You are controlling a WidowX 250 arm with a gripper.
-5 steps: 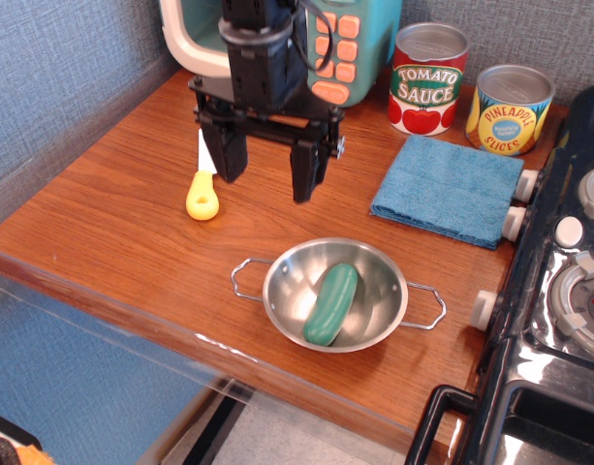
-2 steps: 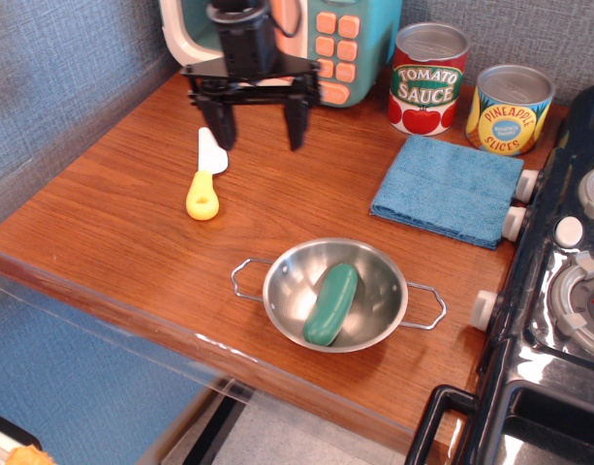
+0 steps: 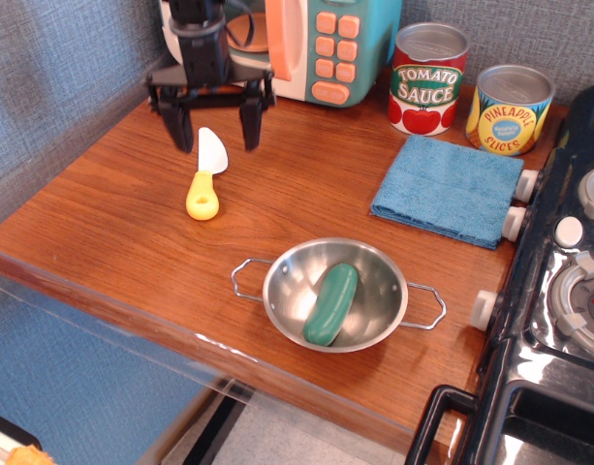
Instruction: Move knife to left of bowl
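Note:
The knife (image 3: 205,176), white blade and yellow handle, lies flat on the wooden counter (image 3: 112,213), up and to the left of the bowl. The steel bowl (image 3: 374,291) with two wire handles sits near the counter's front edge and holds a green pickle toy (image 3: 330,303). My gripper (image 3: 215,137) is open and empty. It hangs above the knife's blade end, one finger on each side of the blade tip.
A toy microwave (image 3: 321,44) stands at the back. A tomato sauce can (image 3: 427,77) and a pineapple can (image 3: 510,108) stand at the back right. A blue cloth (image 3: 449,187) lies right of centre. A toy stove (image 3: 568,291) borders the right side.
My open gripper has moved left and back, from the counter's middle to above the knife's blade. The knife, bowl and pickle have not moved.

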